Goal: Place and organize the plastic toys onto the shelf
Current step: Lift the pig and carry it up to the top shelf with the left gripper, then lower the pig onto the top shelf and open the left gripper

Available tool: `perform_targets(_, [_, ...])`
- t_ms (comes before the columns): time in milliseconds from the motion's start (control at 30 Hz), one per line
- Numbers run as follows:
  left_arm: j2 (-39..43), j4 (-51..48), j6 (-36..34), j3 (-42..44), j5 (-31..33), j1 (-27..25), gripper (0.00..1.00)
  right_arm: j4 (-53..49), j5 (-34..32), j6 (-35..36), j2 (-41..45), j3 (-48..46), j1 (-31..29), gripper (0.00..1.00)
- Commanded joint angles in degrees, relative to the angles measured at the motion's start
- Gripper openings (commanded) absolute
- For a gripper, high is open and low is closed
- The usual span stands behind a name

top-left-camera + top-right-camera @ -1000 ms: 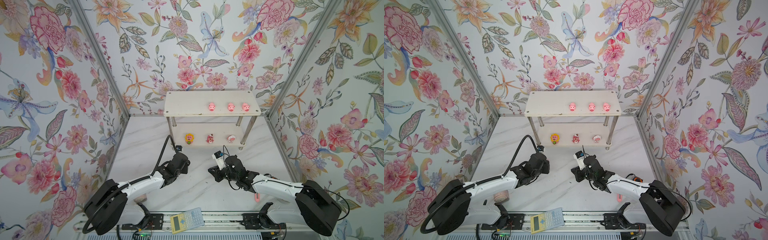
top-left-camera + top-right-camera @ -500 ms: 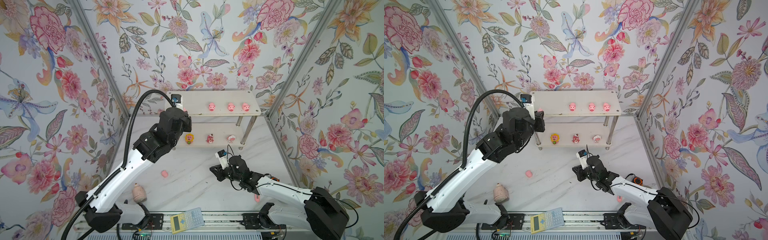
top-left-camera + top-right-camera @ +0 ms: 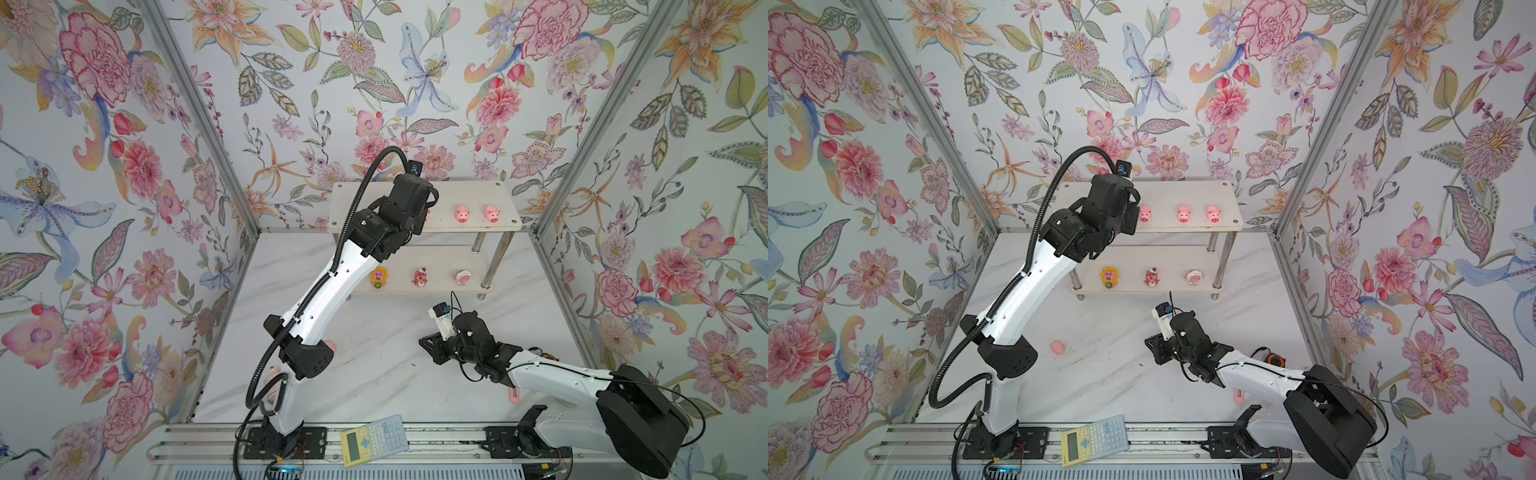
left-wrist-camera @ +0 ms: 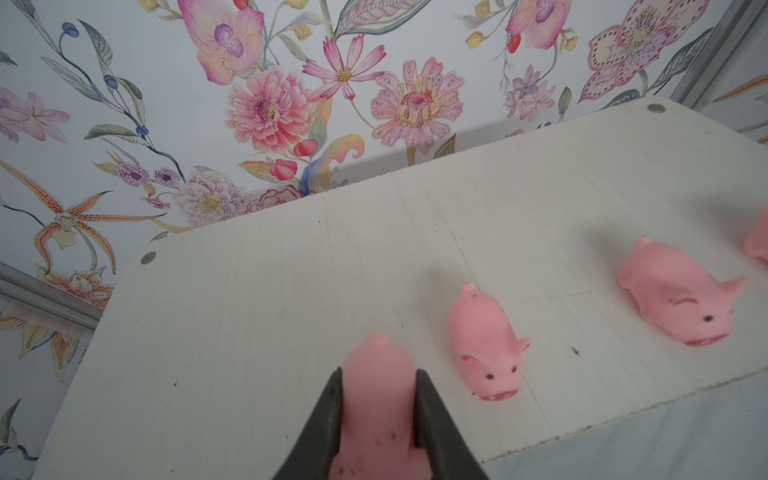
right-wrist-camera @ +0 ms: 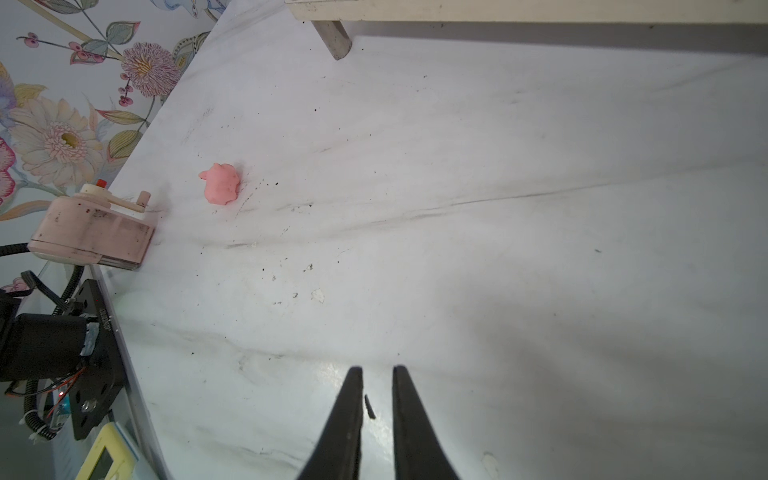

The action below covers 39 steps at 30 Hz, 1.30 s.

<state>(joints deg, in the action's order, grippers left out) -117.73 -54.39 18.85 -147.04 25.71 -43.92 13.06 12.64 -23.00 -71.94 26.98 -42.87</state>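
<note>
The shelf stands at the back of the table in both top views. My left gripper is shut on a pink pig, held just over the top tier next to a standing pig. Two more pigs stand further right. A yellow-maned figure, a dark pink bear and a round pink-and-white toy sit on the lower tier. One pig lies on the table. My right gripper hovers low over bare table, narrowly open, holding nothing.
A yellow-and-grey calculator lies on the front rail. A pink utility knife pokes out beside the right arm. A pale pink device sits at the table's front left. An orange-and-black object shows behind the right arm.
My left arm has risen from the table with the pig, reached the top tier's left end, then moved right beside the standing pigs. The right gripper has stayed low, shifting slightly.
</note>
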Motion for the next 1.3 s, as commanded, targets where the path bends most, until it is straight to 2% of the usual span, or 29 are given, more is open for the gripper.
perform_targets(0, [0.73,-1.27,-0.07,0.90,-0.22,1.85,0.30,-0.91,0.14,-0.29,1.19,0.09,0.47,0.17])
perform_targets(433, [5.40,5.08,3.27,14.43,-3.77,5.32,0.32,-0.67,0.53,-0.34,0.53,0.18,0.64,0.17])
perform_targets(867, [8.49,6.54,5.01,17.62,-2.37,6.59,0.38,-0.40,0.93,-0.64,-0.26,0.27,0.68,0.17])
perform_targets(1000, [10.13,8.83,5.75,20.97,-2.61,6.83,0.47,-0.32,0.88,-0.64,-0.35,0.26,0.62,0.17])
perform_targets(1100, [10.60,9.48,6.24,21.80,-2.51,6.94,0.61,-0.32,0.75,-0.64,-0.39,0.26,0.65,0.17])
perform_targets(1267, [11.49,10.38,6.99,22.39,-3.42,6.91,0.68,-0.46,0.56,-0.55,-0.45,0.33,0.62,0.18])
